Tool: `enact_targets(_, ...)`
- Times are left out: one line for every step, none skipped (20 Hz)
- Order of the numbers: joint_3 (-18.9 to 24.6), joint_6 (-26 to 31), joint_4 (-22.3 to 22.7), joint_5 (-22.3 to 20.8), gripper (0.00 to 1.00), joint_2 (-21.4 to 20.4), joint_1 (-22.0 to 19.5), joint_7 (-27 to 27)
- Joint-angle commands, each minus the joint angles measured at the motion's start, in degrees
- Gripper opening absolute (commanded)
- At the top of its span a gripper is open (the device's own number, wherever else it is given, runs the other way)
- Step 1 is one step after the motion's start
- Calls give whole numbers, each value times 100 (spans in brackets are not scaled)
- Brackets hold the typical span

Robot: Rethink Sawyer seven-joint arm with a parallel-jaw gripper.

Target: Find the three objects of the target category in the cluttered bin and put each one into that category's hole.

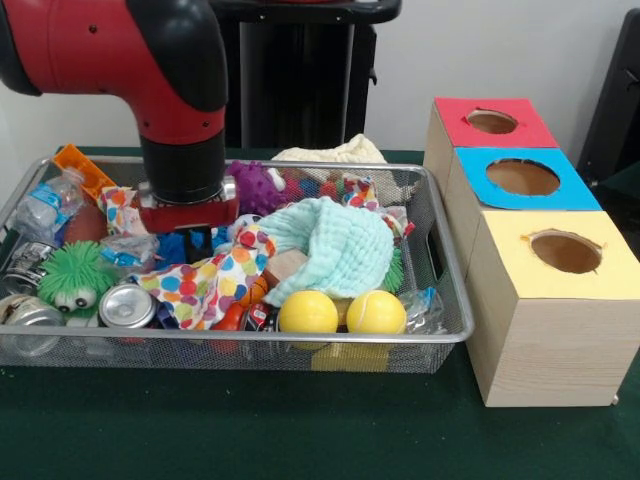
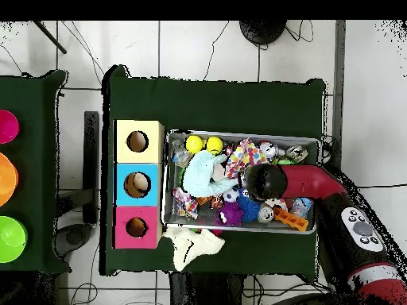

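- Green cloth covers the table (image 1: 300,440), over white floor tiles (image 2: 199,48).
- Gripper (image 1: 185,212) is sunk into the mesh bin (image 1: 445,300); whether it is clenched or released cannot be told.
- Yellow balls (image 1: 308,312) lie at the bin's front wall.
- Three holed boxes (image 1: 545,300) stand just beside it.

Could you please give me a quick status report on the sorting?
Gripper down in bin, fingers hidden. Three holed boxes waiting. Cloths cover clutter.

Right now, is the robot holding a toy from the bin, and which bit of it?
It cannot be told. The gripper is pushed down among the clutter in the wire bin, and the arm hides its tip from above.
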Motion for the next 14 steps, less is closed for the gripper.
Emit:
enact_targets(658, 661, -830, -487, 0, 216, -258, -2304)
enact_targets(682, 688, -857, -502, 0, 219, -282, -2348)
enact_targets(722, 776, -974, -507, 0, 265, -311, -2441)
enact_targets(738, 803, -991, -517, 0, 265, -320, -2460)
enact_targets(762, 871, -1082, -513, 0, 304, -329, -2505)
enact_targets(764, 886, -1061, -513, 0, 298, -327, -2479)
enact_targets(766, 929, -1085, -502, 0, 321, -301, -2450)
enact_targets(755, 937, -1016, -489, 0, 292, -273, -2369)
enact_targets(739, 978, -940, -456, 0, 259, -219, -2258)
enact_targets(722, 1018, -753, -378, 0, 150, -148, -2076)
enact_targets(706, 1057, -567, -301, 0, 41, -77, -1895)
enact_targets(699, 1097, -302, -184, 0, -140, 8, -1647)
enact_targets(696, 1083, -6, -51, 0, -347, 92, -1331)
enact_targets(704, 1019, 269, 69, 0, -567, 169, -1048)
